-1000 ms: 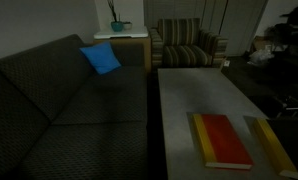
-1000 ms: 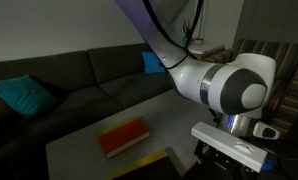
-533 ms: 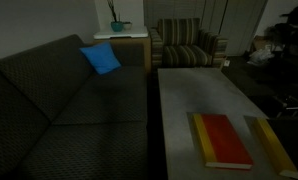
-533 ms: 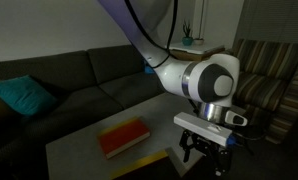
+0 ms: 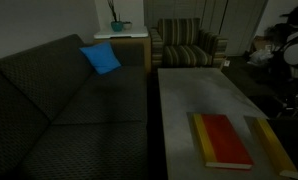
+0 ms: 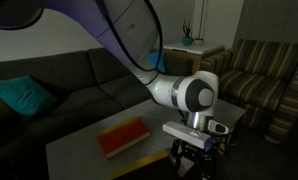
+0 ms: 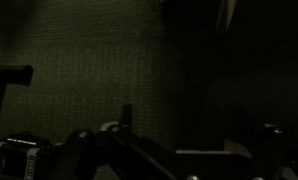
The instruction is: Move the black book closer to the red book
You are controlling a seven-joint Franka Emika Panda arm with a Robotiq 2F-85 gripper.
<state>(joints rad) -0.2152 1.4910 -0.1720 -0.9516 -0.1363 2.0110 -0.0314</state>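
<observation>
**Asker:** How do the jaws stand?

**Observer:** Fully open. In an exterior view the gripper hangs low and dark beside the grey table. The wrist view gives only black shapes of it against the carpeted floor.

**Asker:** Where is the black book?

**Observer:** The black book lies flat on the table, its yellow edge strip turned toward the red book. The two lie side by side, near but apart. The gripper does not touch it.

**Asker:** And the red book, from the jaws?

**Observer:** Beside them, toward the sofa.

**Asker:** Farther out?

**Observer:** A blue cushion sits on the sofa, with a striped armchair beyond the table's far end.
</observation>
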